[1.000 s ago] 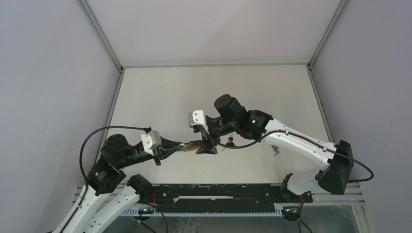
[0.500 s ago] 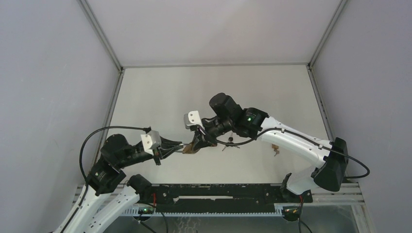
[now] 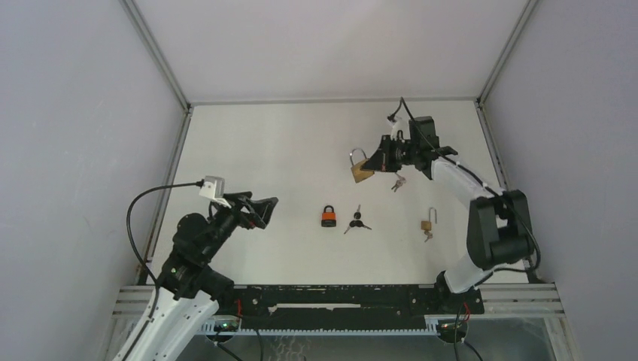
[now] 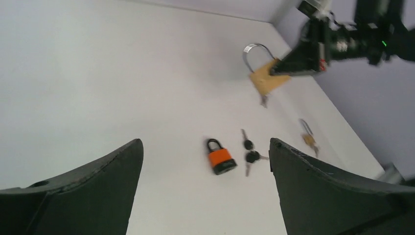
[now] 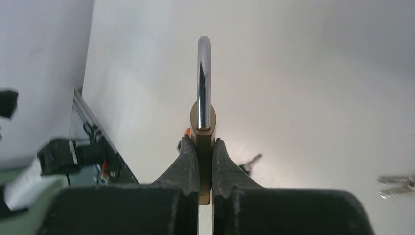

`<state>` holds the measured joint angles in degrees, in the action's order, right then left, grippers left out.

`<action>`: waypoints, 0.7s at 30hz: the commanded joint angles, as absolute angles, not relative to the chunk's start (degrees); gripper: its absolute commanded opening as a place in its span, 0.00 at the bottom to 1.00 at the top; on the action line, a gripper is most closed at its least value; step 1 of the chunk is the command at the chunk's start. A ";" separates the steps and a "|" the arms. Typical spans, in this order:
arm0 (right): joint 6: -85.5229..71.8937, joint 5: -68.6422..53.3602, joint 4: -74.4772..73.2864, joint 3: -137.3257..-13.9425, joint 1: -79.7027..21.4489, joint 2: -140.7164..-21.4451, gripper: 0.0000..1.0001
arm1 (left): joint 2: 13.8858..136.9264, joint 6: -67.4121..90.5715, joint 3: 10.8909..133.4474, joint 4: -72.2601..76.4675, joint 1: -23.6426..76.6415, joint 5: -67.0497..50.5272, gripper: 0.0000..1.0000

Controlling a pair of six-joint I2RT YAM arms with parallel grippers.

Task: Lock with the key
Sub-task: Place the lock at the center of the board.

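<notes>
Right gripper (image 3: pixel 380 156) pinches the brass padlock (image 3: pixel 361 171) by its body, arm stretched over the table's far right, keys (image 3: pixel 396 181) lying on the table, apart from it. Left gripper (image 3: pixel 259 203) hovers near-left, jaws spread wide.

2 arms mounted on the black base rail (image 3: pixel 338 297): white links, black joints, looping black cables; left arm (image 3: pixel 192 248) carries 1 white camera block (image 3: pixel 212 186).

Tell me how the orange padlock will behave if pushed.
The orange padlock lies flat on the table, so it should slide rather than roll or tip. Its compact body and dark shackle look rigid, and it is probably heavy for its size.
</notes>
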<state>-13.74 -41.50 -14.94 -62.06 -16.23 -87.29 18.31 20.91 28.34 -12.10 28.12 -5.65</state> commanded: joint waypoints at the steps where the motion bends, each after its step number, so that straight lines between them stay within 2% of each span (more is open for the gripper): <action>1: -27.83 -44.49 -7.03 -62.31 -11.74 -93.38 0.00 | 15.54 37.98 22.39 -8.34 22.48 4.40 1.00; 11: -33.18 -41.65 -3.01 -62.16 -6.45 -104.98 0.00 | 10.09 51.31 14.02 -8.03 13.99 3.43 1.00; 20: -31.75 -39.38 -4.23 -58.49 -4.15 -105.51 0.00 | 8.71 53.85 11.65 -7.56 11.89 5.11 1.00; 21: -31.36 -39.31 -4.86 -58.45 -4.01 -105.67 0.03 | 8.72 54.21 11.48 -7.64 11.87 5.18 1.00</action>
